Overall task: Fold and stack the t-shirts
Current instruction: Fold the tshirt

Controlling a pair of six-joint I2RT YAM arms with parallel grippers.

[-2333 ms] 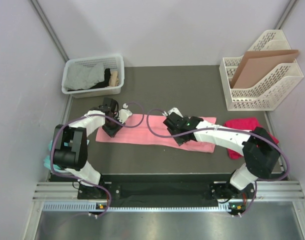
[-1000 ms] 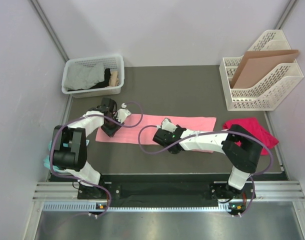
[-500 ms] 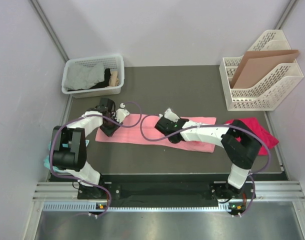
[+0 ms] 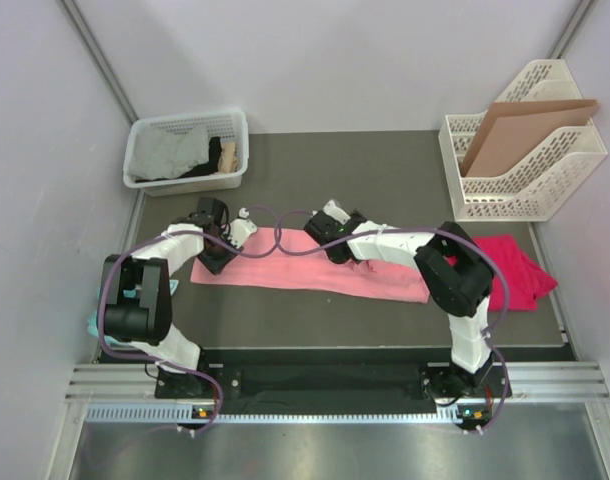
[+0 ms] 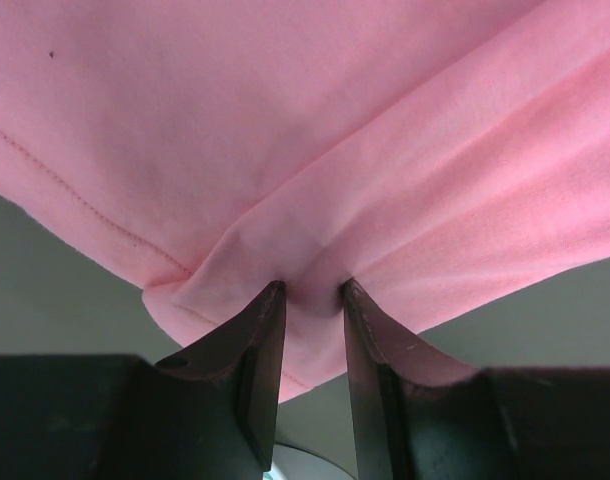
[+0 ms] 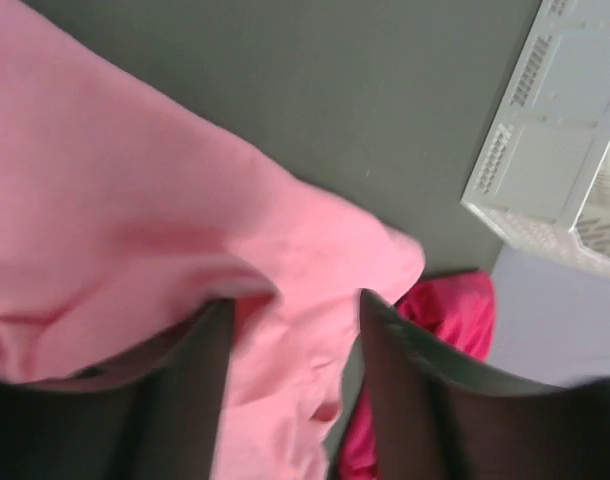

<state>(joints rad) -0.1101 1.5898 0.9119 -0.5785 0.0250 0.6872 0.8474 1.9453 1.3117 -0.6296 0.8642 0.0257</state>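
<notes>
The salmon-pink t-shirt (image 4: 285, 272) lies as a long strip across the middle of the mat. My left gripper (image 4: 213, 258) is at its left end, part open at a fold of the pink cloth (image 5: 335, 120); the fold sits between the fingertips (image 5: 268, 300). My right gripper (image 4: 340, 248) is over the shirt's far edge near the middle, jaws wide apart, with pink cloth (image 6: 135, 200) lying between and partly over one finger; that view is blurred. The magenta-red t-shirt (image 4: 515, 272) lies crumpled at the right and also shows in the right wrist view (image 6: 450, 320).
A white basket (image 4: 185, 150) with grey and dark cloth stands at the back left. A white file rack (image 4: 520, 175) holding a brown cardboard sheet (image 4: 525, 135) stands at the back right. A teal object (image 4: 95, 322) lies at the left edge.
My right gripper has moved from the shirt's near edge up to its far edge and slightly left. The shirt's right part looks narrower. The left gripper has stayed put.
</notes>
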